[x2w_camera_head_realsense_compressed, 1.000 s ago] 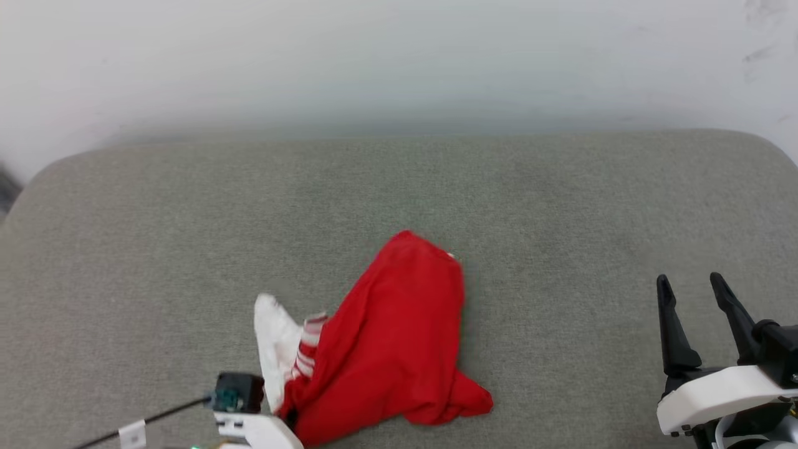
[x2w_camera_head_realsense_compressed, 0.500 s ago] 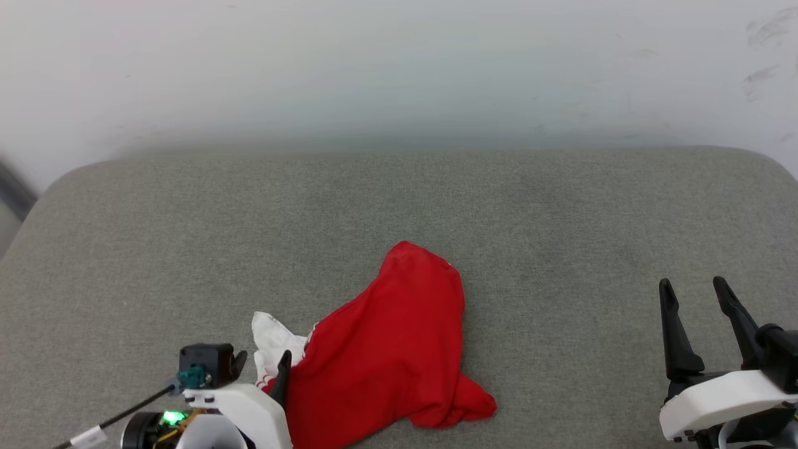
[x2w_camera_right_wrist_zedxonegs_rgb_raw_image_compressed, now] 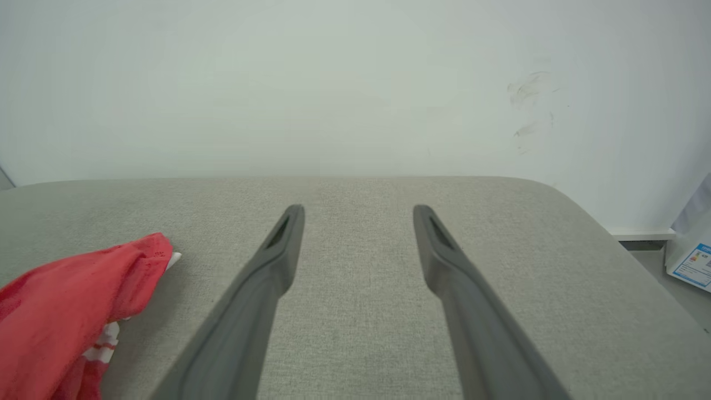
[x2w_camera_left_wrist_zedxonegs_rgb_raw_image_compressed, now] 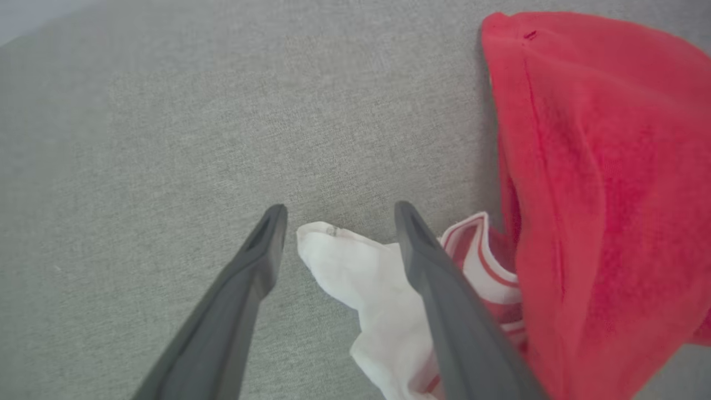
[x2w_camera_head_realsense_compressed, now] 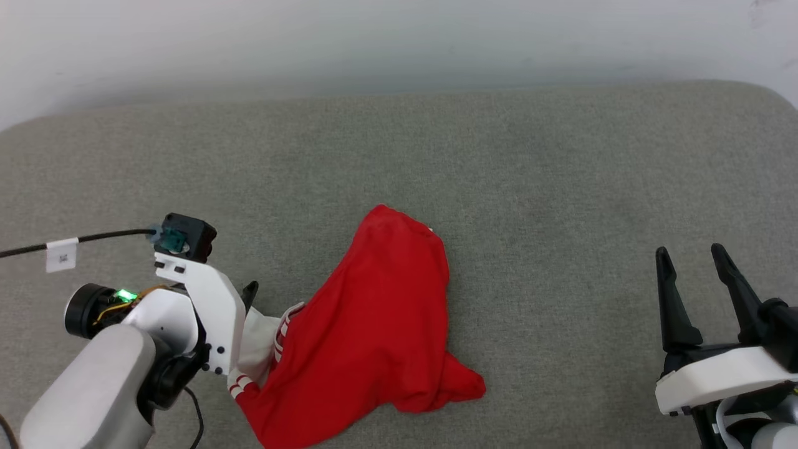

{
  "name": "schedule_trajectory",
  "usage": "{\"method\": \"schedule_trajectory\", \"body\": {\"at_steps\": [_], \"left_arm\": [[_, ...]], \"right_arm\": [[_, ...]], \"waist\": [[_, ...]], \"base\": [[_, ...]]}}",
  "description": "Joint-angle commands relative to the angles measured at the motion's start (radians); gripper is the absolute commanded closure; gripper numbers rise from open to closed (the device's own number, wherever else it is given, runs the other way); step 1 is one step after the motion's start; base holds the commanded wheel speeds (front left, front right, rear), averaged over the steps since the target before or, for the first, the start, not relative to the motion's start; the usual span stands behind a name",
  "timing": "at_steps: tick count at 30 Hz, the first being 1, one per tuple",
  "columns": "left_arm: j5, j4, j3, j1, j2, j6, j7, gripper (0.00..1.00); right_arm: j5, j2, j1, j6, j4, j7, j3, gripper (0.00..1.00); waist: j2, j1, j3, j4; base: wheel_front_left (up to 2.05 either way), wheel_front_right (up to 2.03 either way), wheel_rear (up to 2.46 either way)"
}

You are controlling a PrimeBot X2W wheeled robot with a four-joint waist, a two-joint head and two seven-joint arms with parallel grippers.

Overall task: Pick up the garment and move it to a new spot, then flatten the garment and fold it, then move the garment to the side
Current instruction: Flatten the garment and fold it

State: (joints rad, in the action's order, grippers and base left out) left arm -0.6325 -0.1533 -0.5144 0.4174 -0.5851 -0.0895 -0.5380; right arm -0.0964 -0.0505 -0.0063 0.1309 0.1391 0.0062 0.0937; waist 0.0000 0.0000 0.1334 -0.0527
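Garment [x2w_camera_head_realsense_compressed: 374, 324]: red, crumpled, lower centre of head view, on grey bench [x2w_camera_head_realsense_compressed: 561, 187]. Left gripper [x2w_camera_left_wrist_zedxonegs_rgb_raw_image_compressed: 336, 208]: fingers spread, white sleeve end between them. Right gripper [x2w_camera_head_realsense_compressed: 689, 252]: lower right, fingers spread, well apart from garment.

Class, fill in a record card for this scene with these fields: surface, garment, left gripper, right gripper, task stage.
surface: grey padded surface, with a pale wall behind it
garment: red, crumpled in a heap, with the white sleeve and its striped trim sticking out on the robot's left
left gripper: open; the white sleeve's tip shows between its fingers, which are not closed on it
right gripper: open, apart from the garment, on its right
task stage: garment not yet flattened or folded
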Motion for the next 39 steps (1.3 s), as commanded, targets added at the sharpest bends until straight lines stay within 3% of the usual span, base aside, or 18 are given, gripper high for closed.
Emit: {"method": "schedule_trajectory", "body": {"at_steps": [1, 9, 10, 11, 13, 18, 24, 30, 33, 36, 38, 39], "left_arm": [[-0.009, -0.018, -0.005, 0.015, -0.003, 0.004, -0.026, 0.00], [-0.094, -0.145, -0.032, 0.017, 0.010, 0.028, -0.201, 0.00], [-0.104, -0.159, -0.037, 0.007, 0.017, 0.030, -0.215, 0.33], [-0.110, -0.171, -0.043, 0.003, 0.020, 0.036, -0.227, 0.58], [-0.119, -0.179, -0.046, 0.003, 0.030, 0.050, -0.218, 1.00], [-0.063, -0.141, -0.010, 0.073, 0.018, 0.042, -0.085, 1.00], [-0.060, -0.053, 0.070, 0.073, 0.000, -0.013, 0.037, 1.00], [-0.136, 0.023, 0.190, -0.122, -0.052, -0.111, 0.092, 1.00], [-0.187, 0.030, 0.246, -0.256, -0.047, -0.152, 0.127, 1.00], [-0.242, 0.002, 0.270, -0.370, -0.012, -0.162, 0.151, 1.00], [-0.264, -0.030, 0.274, -0.407, 0.019, -0.156, 0.177, 0.52], [-0.267, -0.049, 0.266, -0.422, 0.032, -0.148, 0.184, 0.05]], "right_arm": [[-0.008, 0.000, -0.018, 0.000, -0.004, -0.006, -0.002, 0.00], [-0.024, 0.001, -0.056, 0.000, -0.052, -0.045, -0.010, 0.00], [-0.025, 0.001, -0.059, 0.000, -0.057, -0.048, -0.012, 0.00], [-0.025, 0.001, -0.061, 0.000, -0.061, -0.051, -0.012, 0.00], [-0.025, 0.000, -0.062, 0.000, -0.070, -0.053, -0.009, 0.00], [-0.018, 0.000, -0.065, 0.000, -0.085, -0.056, -0.002, 0.00], [-0.014, 0.000, -0.047, 0.000, -0.083, -0.048, 0.006, 0.00], [-0.011, 0.001, -0.026, 0.000, -0.067, -0.036, 0.015, 0.00], [-0.012, 0.001, -0.014, 0.000, -0.061, -0.033, 0.014, 0.00], [-0.013, 0.001, -0.015, 0.000, -0.055, -0.027, 0.016, 0.00], [-0.012, 0.001, -0.014, 0.000, -0.054, -0.025, 0.017, 0.00], [-0.011, 0.001, -0.012, 0.000, -0.053, -0.023, 0.016, 0.00]], "waist": [[0.0000, 0.0000, 0.047, -0.027], [0.0000, 0.0000, 0.111, -0.061], [0.0000, 0.0000, 0.112, -0.063], [0.0000, 0.0000, 0.112, -0.064], [0.0000, 0.0000, 0.107, -0.061], [0.0000, 0.0000, 0.079, -0.034], [0.0000, 0.0000, 0.036, 0.013], [0.0000, 0.0000, 0.014, 0.038], [0.0000, 0.0000, 0.010, 0.041], [0.0000, 0.0000, 0.008, 0.044], [0.0000, 0.0000, 0.005, 0.047], [0.0000, 0.0000, 0.002, 0.049]], "base": [[0.00, 0.00, 0.00], [0.00, 0.00, 0.00], [0.00, 0.00, 0.00], [0.00, 0.00, 0.00], [0.00, 0.00, 0.00], [0.00, 0.00, 0.00], [0.00, 0.00, 0.00], [0.00, 0.00, 0.00], [0.00, 0.00, 0.00], [0.00, 0.00, 0.00], [0.00, 0.00, 0.00], [0.00, 0.00, 0.00]]}}
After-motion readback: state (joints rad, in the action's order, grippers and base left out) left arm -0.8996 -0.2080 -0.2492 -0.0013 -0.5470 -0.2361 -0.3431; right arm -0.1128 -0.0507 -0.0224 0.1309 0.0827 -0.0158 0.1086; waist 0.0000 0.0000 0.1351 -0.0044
